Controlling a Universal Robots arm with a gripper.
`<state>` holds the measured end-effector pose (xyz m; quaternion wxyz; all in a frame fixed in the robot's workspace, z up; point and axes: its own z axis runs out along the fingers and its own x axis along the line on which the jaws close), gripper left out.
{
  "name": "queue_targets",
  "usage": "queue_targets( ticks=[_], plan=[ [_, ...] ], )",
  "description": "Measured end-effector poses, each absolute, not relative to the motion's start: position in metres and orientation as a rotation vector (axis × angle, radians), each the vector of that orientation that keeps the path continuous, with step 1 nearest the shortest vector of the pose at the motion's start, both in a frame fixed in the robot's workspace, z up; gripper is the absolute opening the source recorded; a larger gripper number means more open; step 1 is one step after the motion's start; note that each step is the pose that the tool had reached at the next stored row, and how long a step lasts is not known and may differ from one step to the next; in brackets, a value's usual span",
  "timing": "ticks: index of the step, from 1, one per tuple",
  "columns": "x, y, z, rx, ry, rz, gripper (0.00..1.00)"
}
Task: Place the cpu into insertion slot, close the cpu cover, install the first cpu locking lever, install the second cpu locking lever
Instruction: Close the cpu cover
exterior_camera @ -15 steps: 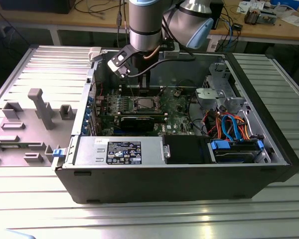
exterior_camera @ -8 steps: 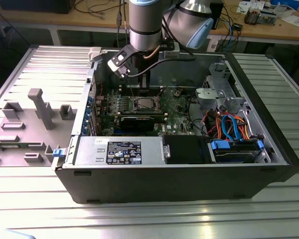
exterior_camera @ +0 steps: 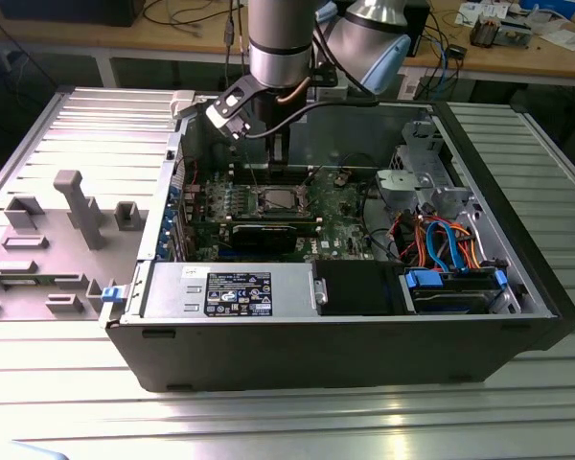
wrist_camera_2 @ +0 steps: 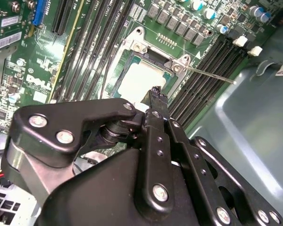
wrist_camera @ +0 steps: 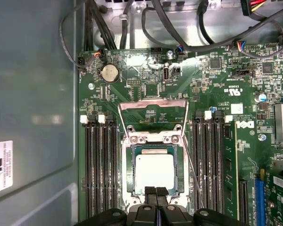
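Black linkage of the gripper sits closest in the second wrist view, its two fingers pressed together into one narrow tip. That tip hangs at the edge of the cpu; whether it touches or is just above, I cannot tell from either wrist view. The cpu lies flat and square in the insertion slot, silver-grey top up, on the green motherboard. The cpu cover is open, swung up and back off the slot on the side away from the gripper, with the board visible through its window. Two thin wire levers look unlatched. One locking lever slants along the cover's side. The other locking lever runs between the slot and a bank of black memory slots. In the exterior view the computer case lies open on a ribbed metal table. The arm comes down from the far side over the board. A power supply sits along the near wall of the case. Blue and orange cables are bundled at the exterior view's right. A grey fixture plate lies beside the case at the exterior view's left.
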<state>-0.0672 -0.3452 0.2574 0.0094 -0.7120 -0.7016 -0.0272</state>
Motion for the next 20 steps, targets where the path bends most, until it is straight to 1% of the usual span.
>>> queue_targets(
  ticks=[20],
  plan=[
    [-0.0672, -0.3452, 0.2577, -2.164, -2.249, -0.083, 0.11]
  ],
)
